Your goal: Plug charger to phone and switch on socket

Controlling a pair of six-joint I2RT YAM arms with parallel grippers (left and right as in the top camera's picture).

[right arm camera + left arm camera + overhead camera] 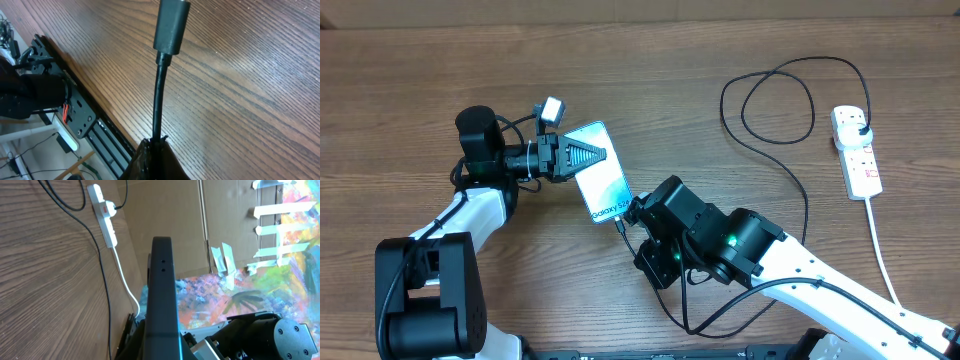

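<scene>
The left gripper (588, 155) is clamping its jaws on the phone (608, 188), while the right gripper (630, 215) is pinching the charger (158, 100) just behind its tip, right at the phone's lettered end, and the socket (860, 165) is lying well apart from the phone.

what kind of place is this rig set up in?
Probably a lab or workshop test bench: bare wood-grain table, cardboard sheeting and white tape strips beside it, power strip on the tabletop.
</scene>
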